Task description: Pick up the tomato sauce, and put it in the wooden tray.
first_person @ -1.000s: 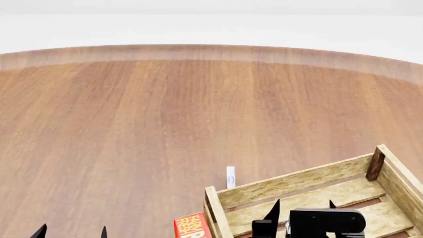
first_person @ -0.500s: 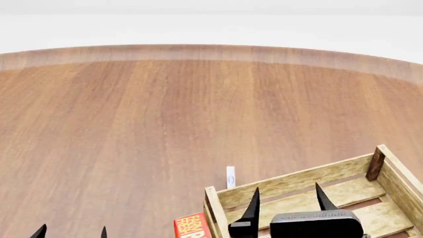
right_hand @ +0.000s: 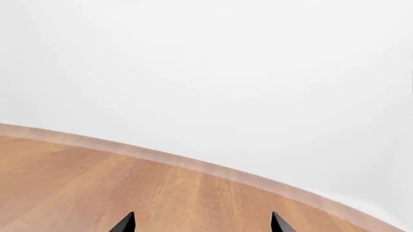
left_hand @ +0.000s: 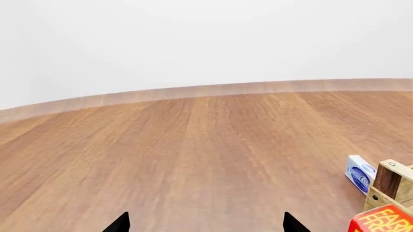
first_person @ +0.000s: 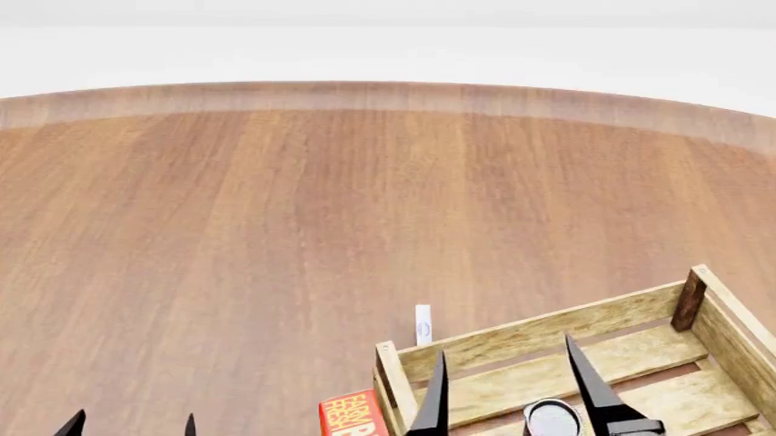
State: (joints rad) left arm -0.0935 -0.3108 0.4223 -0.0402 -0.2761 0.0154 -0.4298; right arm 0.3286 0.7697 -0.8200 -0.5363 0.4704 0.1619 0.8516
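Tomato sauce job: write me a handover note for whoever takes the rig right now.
Right gripper: open, over the wooden tray, fingers spread wide either side of the tomato sauce.
Left gripper: open, holding nothing.
Tomato sauce: only its grey-white lid shows, inside the tray at the head view's bottom edge.
Done: it looks released in the tray.
Left: lift the right arm clear and check it stands upright.

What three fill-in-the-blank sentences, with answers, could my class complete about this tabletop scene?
1. The gripper whose open fingers flank the tomato sauce is the robot's ___ one.
2. The red box lies ___ the wooden tray, beside its corner post.
3. The left gripper is open and holds ___.

Missing words: right; outside; nothing.
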